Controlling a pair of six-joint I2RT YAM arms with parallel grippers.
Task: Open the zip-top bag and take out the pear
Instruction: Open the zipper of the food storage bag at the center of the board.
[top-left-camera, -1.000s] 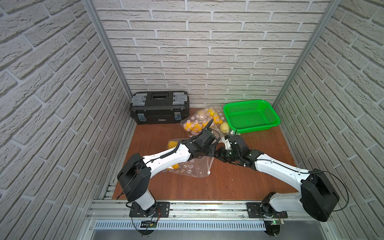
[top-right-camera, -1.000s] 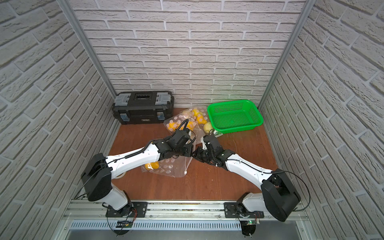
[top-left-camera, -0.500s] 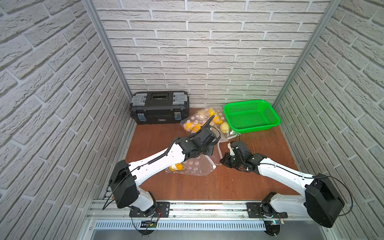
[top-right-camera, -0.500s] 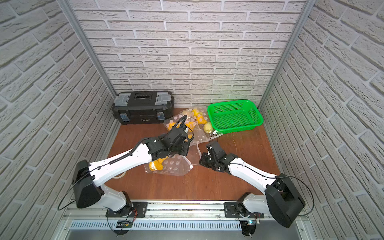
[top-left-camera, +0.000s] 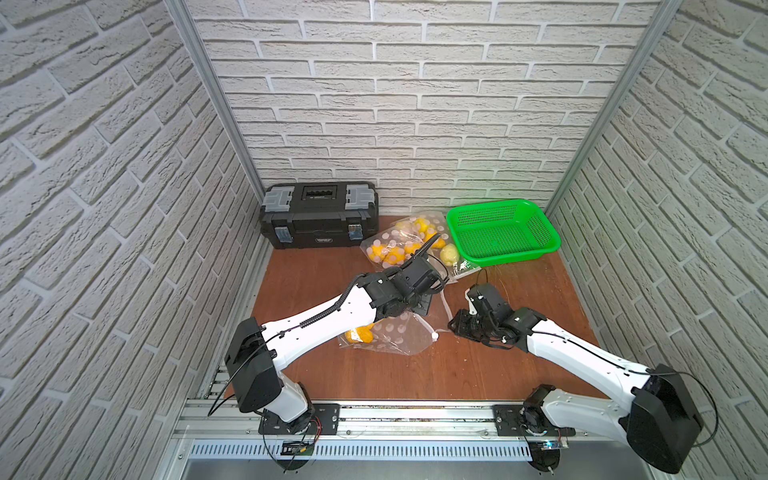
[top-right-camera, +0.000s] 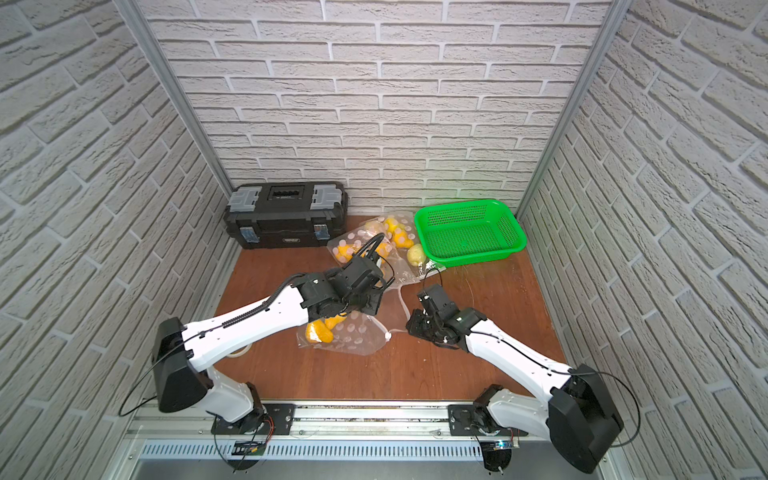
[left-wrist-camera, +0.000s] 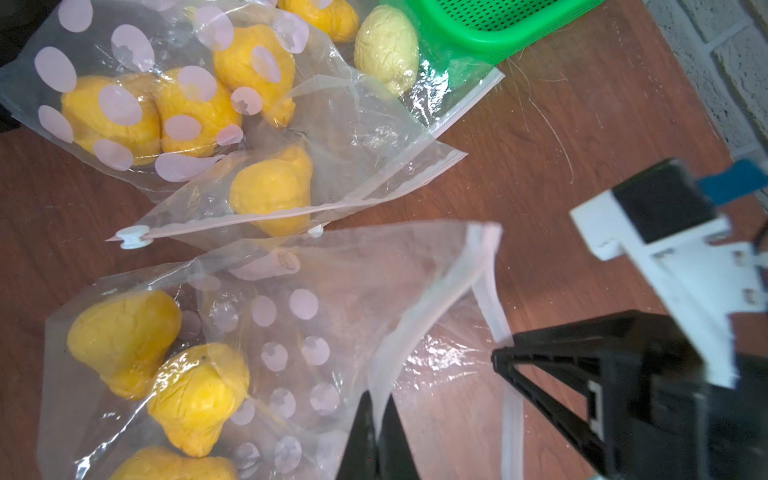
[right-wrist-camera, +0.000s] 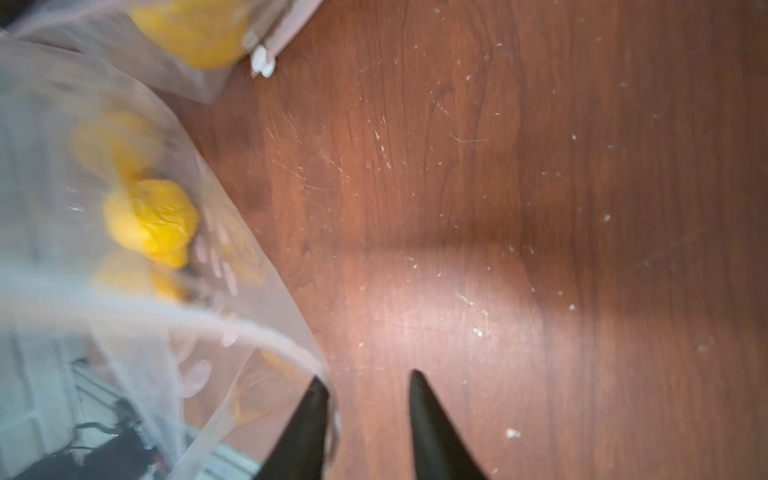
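The brown wooden worktop (top-left-camera: 519, 374) carries a black toolbox (top-left-camera: 319, 216) and a green basket (top-left-camera: 511, 257) along its back edge, with several zip-top bags (top-left-camera: 395, 249) lying between them. Nearer the front, a spotted bag (top-left-camera: 401, 338) holding yellow pears (top-left-camera: 359, 334) seems to rest partly on the wood.

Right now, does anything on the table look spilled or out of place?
Yes: pale specks litter the table by the right gripper; thin fibres lie near the green basket, with spare bags heaped against it.

bag (left-wrist-camera: 340, 291): clear, pale dots | pears (left-wrist-camera: 120, 336): yellow | basket (top-left-camera: 505, 235): green
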